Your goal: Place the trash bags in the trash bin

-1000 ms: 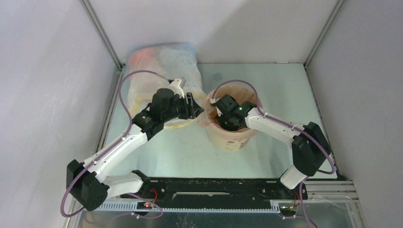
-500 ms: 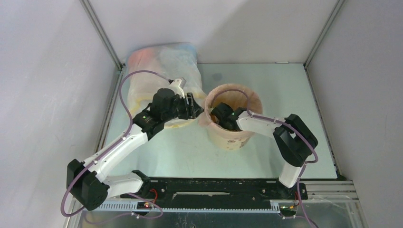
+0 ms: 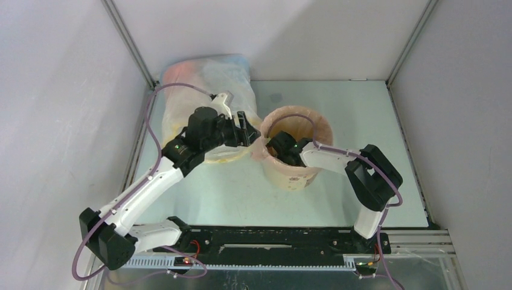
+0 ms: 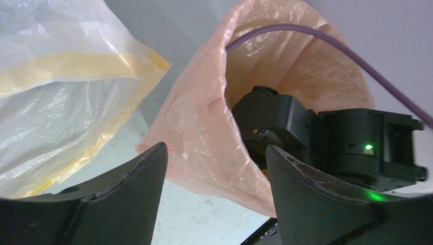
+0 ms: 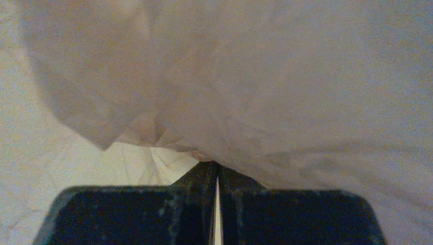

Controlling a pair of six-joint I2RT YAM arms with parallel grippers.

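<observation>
TOP: pink trash bag (image 3: 259, 152) lines the tan paper bucket (image 3: 299, 176) at the middle of the table (image 3: 362, 121), hem over its left rim; right arm (image 3: 329, 156) reaches inside; clear sack (image 3: 205, 84) in the far-left corner | LEFT WRIST: left gripper (image 4: 214, 153) spread apart, holding nothing, hem just beyond | RIGHT WRIST: right gripper (image 5: 217, 168) fingers together amid pink film, pinch unclear | PROGRESS: bag in; seating likely left.

Even diffuse light, soft shadows, blurry wrist close-ups

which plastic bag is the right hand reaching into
The pale-pink bag lining the tan bucket; the clear yellow-hemmed sack lies outside, left of the bucket.
</observation>
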